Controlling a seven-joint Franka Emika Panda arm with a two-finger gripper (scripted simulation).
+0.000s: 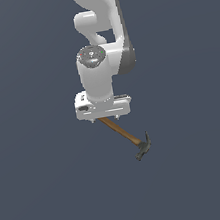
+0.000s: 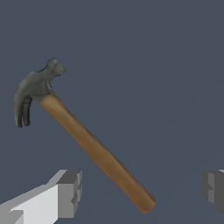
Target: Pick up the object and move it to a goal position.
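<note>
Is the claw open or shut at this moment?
Open. In the wrist view the claw has its two fingers set wide apart, and the butt of the hammer handle lies in the gap, touching neither.

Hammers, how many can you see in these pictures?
1. The hammer lies on the dark surface, angled out from under the gripper, handle end between the open fingers. The arm could hide something beneath it.
</note>
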